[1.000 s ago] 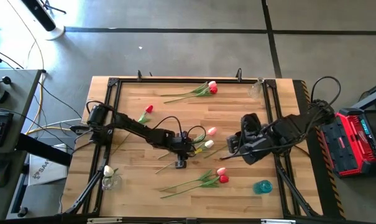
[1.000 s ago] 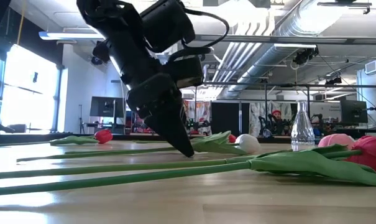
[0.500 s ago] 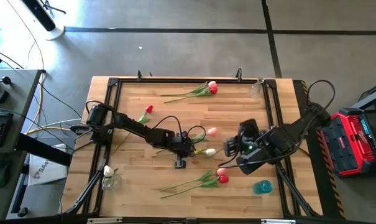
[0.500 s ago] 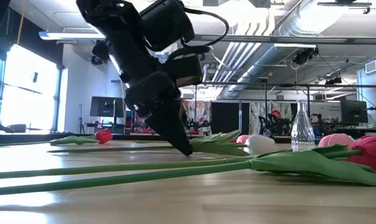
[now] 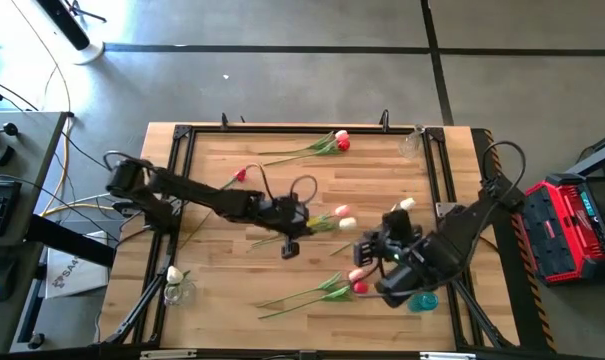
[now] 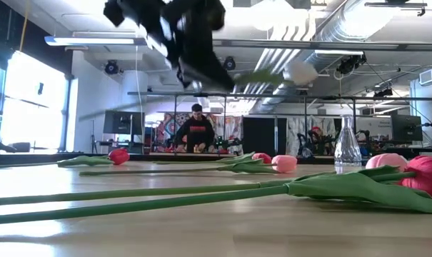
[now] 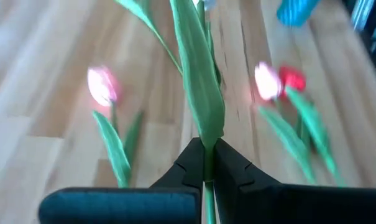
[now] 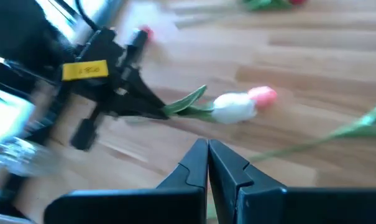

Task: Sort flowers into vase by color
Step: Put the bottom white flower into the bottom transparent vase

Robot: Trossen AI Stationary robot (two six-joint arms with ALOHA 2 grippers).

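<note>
Light wood-plank table (image 5: 372,180) inside a black frame, set on a grey concrete floor with dark seams. Left gripper (image 5: 304,222) near table centre, fingers clamped on the green stem of a white tulip (image 5: 346,222), raised clear of the boards; in the low view its cream head (image 6: 301,71) hangs high above the surface. Right gripper (image 5: 366,251) sits just beside it toward the front, fingers pressed together, holding nothing. A pink tulip (image 5: 339,211) lies near the white head. Pink and red pair (image 5: 358,283) lies at the front; another red and pink pair (image 5: 339,140) at the far edge; a lone red tulip (image 5: 239,175) on the left. Glass vase (image 5: 178,291) with a white tulip at front left, blue vase (image 5: 422,299) front right, clear vase (image 5: 411,146) at far right. Room beyond: large workshop, ceiling ducts, bright window, a person (image 6: 196,128) at a bench.
</note>
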